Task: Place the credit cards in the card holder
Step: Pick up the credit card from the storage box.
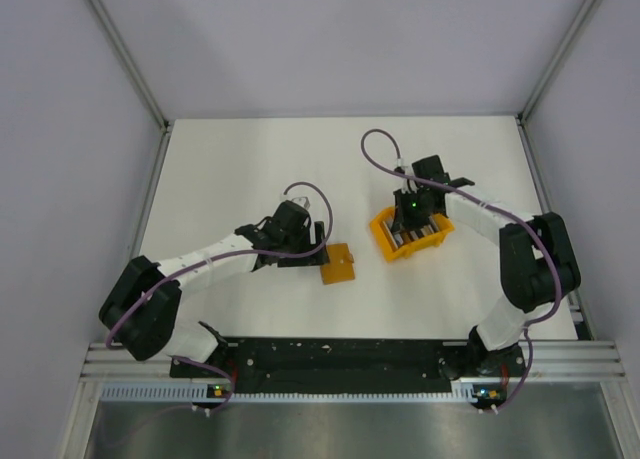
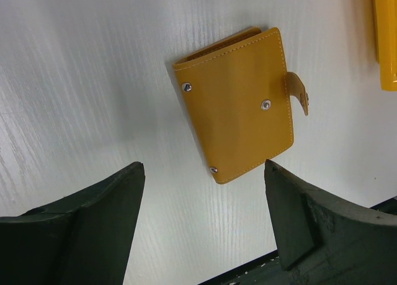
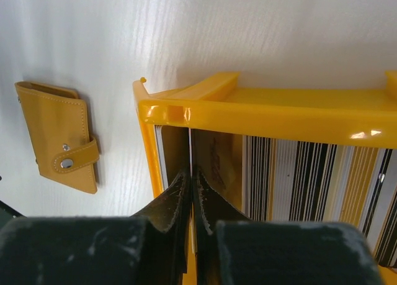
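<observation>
Looking down from overhead, I find the small flat mustard-yellow folding card holder (image 1: pixel 338 264) lying shut on the white tabletop (image 1: pixel 250 169). It is about midway between the left and right edges and nearer the near edge than the far one. The bright orange plastic bin (image 1: pixel 440 234) sits just to its right, apart from it. From up there my fingertips are too small and too covered by the wrists to read either set of jaws.

My left wrist camera fills that in. My left gripper (image 2: pixel 203 170) hovers over bare tabletop with its jaws spread wide and nothing between them, one corner of the card holder just beyond the tips. This view also shows three metal studs on the cover and the little clasp tab (image 2: pixel 298 94) curling off one edge. The tab is not snapped.

My right wrist camera shows what the others cannot: the thin striped black, white and grey credit cards (image 3: pixel 310 179) standing on edge in a row inside the bin. My right gripper (image 3: pixel 191 176) is down in the end of the bin nearest the card holder, jaws pressed together. A thin pale card edge lines up with the seam between them, but I cannot make out whether it is pinched. The far end of the row is cut off by the frame.
</observation>
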### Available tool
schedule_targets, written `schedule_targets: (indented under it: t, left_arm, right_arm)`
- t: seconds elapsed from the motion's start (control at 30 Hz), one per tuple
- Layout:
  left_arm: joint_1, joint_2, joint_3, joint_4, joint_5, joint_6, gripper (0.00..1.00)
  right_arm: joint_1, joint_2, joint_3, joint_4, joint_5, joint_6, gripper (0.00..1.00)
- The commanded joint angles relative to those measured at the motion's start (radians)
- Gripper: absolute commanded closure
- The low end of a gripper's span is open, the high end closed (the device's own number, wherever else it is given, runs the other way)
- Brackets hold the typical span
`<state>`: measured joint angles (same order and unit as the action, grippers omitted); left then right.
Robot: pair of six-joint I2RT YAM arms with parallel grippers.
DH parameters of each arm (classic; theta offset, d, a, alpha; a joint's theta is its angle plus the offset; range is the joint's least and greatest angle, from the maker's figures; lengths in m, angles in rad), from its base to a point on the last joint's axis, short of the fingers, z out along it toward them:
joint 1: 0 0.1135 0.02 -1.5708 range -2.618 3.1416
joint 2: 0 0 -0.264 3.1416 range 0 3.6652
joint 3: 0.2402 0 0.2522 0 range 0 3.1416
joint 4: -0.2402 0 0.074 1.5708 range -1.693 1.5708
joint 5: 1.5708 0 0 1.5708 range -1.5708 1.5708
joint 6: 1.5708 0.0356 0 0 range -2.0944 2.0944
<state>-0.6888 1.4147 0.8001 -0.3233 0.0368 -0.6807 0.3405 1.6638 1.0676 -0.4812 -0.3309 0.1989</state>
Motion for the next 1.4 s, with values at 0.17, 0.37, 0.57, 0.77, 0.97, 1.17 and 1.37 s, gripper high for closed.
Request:
schedule_targets:
  t: [0.17, 0.37, 0.57, 0.77, 0.97, 1.17, 1.37]
  left_arm:
    - [0.003, 0.003, 0.025, 0.030, 0.003, 0.012, 0.19]
    - [0.003, 0.009, 0.034, 0.030, 0.009, 0.015, 0.19]
    - [0.002, 0.012, 0.042, 0.021, 0.006, 0.018, 0.19]
    - [0.003, 0.003, 0.045, 0.016, -0.005, 0.017, 0.19]
    - [0.003, 0.001, 0.053, 0.007, -0.015, 0.023, 0.19]
    - [0.003, 0.000, 0.060, -0.019, -0.026, 0.017, 0.19]
    - [0.002, -0.020, 0.060, -0.052, -0.103, 0.001, 0.19]
  right_arm:
    - [0.023, 0.016, 0.037, -0.040, 0.072, -0.016, 1.00]
    - [0.031, 0.010, 0.057, -0.054, 0.070, -0.018, 0.99]
    - [0.032, -0.015, 0.080, -0.068, 0.097, -0.009, 1.00]
    - [0.032, -0.147, 0.126, -0.111, 0.246, 0.040, 1.00]
    - [0.061, -0.234, 0.132, -0.131, 0.381, 0.146, 1.00]
    - [0.212, -0.239, 0.175, -0.197, 0.742, 0.312, 1.00]
    - [0.339, -0.188, 0.229, -0.238, 0.950, 0.393, 1.00]
